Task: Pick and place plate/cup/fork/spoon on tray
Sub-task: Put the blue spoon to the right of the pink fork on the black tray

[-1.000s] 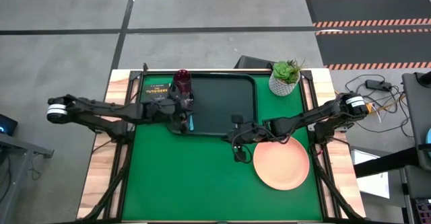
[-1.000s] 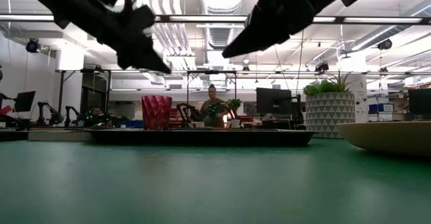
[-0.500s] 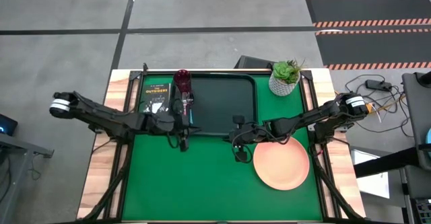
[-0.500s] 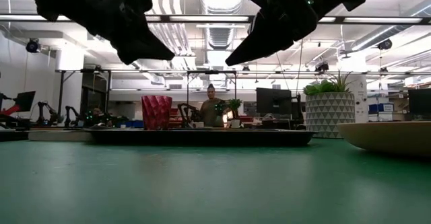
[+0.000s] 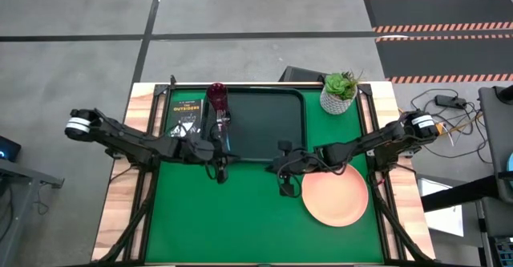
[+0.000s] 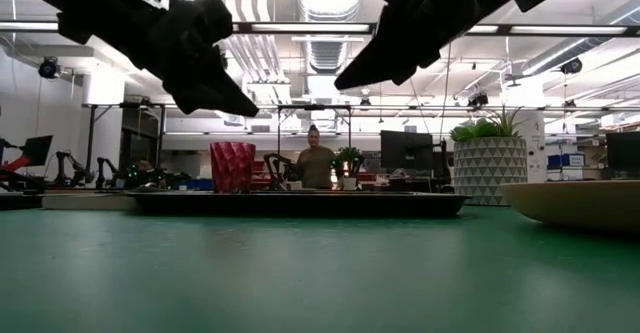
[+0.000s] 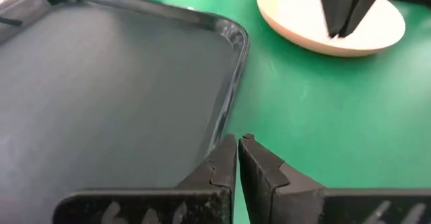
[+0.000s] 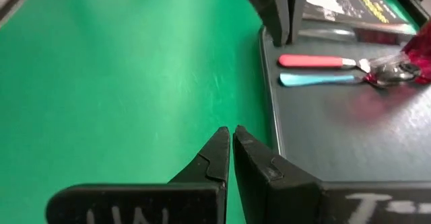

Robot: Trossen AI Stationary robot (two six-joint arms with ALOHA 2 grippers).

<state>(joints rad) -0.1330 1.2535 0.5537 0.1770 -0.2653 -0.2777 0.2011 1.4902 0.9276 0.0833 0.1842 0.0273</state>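
The dark tray (image 5: 264, 127) lies at the table's far middle. On its left part stand the dark red cup (image 5: 216, 95) and, side by side, the pink-red-handled fork (image 8: 316, 61) and the blue-handled spoon (image 8: 316, 80). The peach plate (image 5: 334, 195) rests on the green mat, near right of the tray. My left gripper (image 5: 220, 171) is shut and empty above the mat, just off the tray's near-left corner (image 7: 232, 35). My right gripper (image 5: 284, 185) is shut and empty above the mat, between the tray's near rim and the plate's left edge.
A white pot with a green plant (image 5: 339, 92) stands at the tray's far right. A black book (image 5: 184, 113) lies left of the tray. Open green mat (image 5: 240, 219) stretches toward the near edge. A person (image 6: 316, 163) stands far behind the table.
My left gripper has drawn back from over the tray's near-left part toward the table's near edge and now hangs above the mat just off the tray. The fork, spoon, cup and plate lie unmoved.
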